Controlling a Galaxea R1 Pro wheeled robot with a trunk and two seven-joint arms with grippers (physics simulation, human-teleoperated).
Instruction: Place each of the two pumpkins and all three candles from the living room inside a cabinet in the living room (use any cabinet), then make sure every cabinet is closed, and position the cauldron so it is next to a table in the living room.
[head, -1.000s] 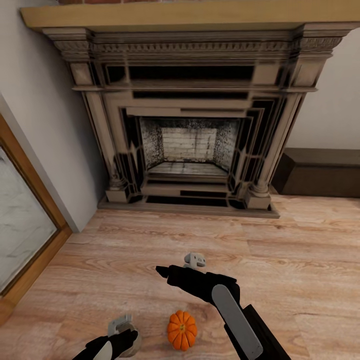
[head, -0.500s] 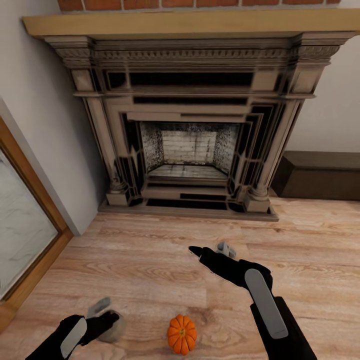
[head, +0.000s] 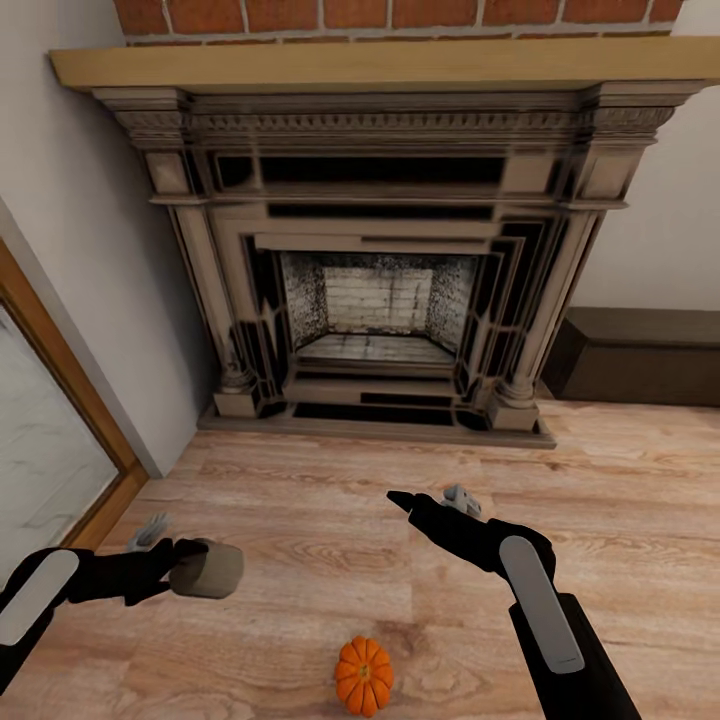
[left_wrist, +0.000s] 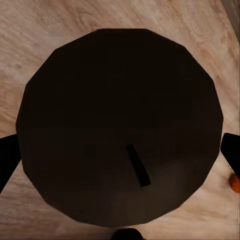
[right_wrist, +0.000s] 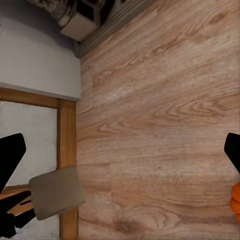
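Note:
A grey candle (head: 212, 570) lies sideways in my left gripper (head: 183, 562), which is shut on it above the floor at the lower left. The left wrist view faces the candle's dark round end (left_wrist: 120, 100) with its short wick. One orange ribbed pumpkin (head: 364, 675) sits on the wood floor near the bottom centre, between my arms. My right gripper (head: 430, 498) hovers open and empty above the floor, beyond the pumpkin. The right wrist view catches the held candle (right_wrist: 56, 192) and a sliver of the pumpkin (right_wrist: 236, 201). The dark brown cabinet (head: 640, 355) stands low at the right.
An ornate fireplace surround (head: 380, 250) with a wooden mantel fills the wall ahead. A wood-framed glass panel (head: 40, 450) runs along the left. Bare plank floor (head: 330, 480) stretches between the fireplace and my arms.
My left gripper has lifted the candle off the floor and carried it up and to the left. The right arm swung right and stays open. The head view has tilted upward a little.

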